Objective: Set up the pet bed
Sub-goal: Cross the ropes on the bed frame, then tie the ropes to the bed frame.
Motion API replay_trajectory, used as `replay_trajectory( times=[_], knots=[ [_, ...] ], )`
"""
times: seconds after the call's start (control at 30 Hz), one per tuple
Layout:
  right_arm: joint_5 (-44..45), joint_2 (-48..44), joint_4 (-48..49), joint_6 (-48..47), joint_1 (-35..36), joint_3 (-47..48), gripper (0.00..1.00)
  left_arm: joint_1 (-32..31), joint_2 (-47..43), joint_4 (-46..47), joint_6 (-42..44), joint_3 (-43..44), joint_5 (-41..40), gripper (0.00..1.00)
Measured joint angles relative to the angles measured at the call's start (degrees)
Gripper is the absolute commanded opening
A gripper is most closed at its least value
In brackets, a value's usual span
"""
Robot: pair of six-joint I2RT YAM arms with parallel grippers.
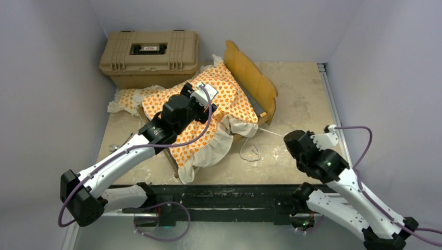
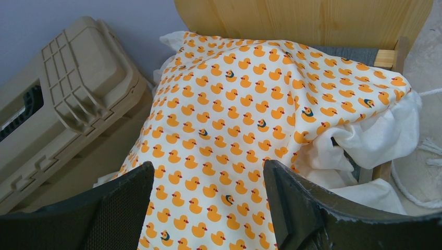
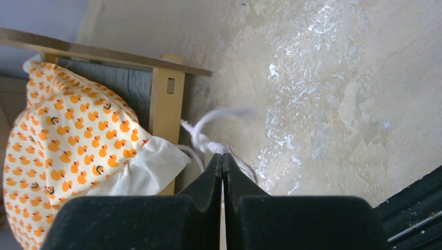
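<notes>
Pale grey walls (image 1: 47, 78) close me in on three sides, bare and evenly lit. My bench (image 1: 302, 88) is a mottled beige slab, scuffed white in patches, with a glossy sheen where the light catches it. A metal rail (image 1: 328, 99) runs along its right edge, a black bar (image 1: 224, 195) along the near one. A tan case (image 1: 150, 57) sits shut in the far left corner, against the wall.

mattress cushion (image 1: 232, 96) on bed frame (image 1: 251, 73); hard case (image 1: 130, 62) behind-left; cord (image 1: 251, 154) before frame
</notes>
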Motion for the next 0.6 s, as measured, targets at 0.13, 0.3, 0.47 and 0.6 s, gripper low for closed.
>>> replay_trajectory(
  times=[0.13, 0.3, 0.47, 0.6],
  knots=[
    [0.1, -4.3, -2.9, 2.1, 0.0, 0.0, 0.16, 0.0, 0.0, -0.1, 0.0, 0.0, 0.2, 0.76],
    [-0.2, -2.9, -2.6, -1.5, 0.0, 0.0, 0.51, 0.0, 0.5, -0.1, -0.1, 0.0, 2.3, 0.76],
    [-5.1, 7.3, 7.2, -17.6, -0.1, 0.4, 0.61, 0.0, 2.3, -1.5, -0.6, 0.3, 4.3, 0.77],
    [-11.7, 17.9, 16.3, -29.2, -0.1, 0.3, 0.57, 0.0, 4.7, -5.2, -2.6, 3.3, 6.3, 0.77]
  ],
)
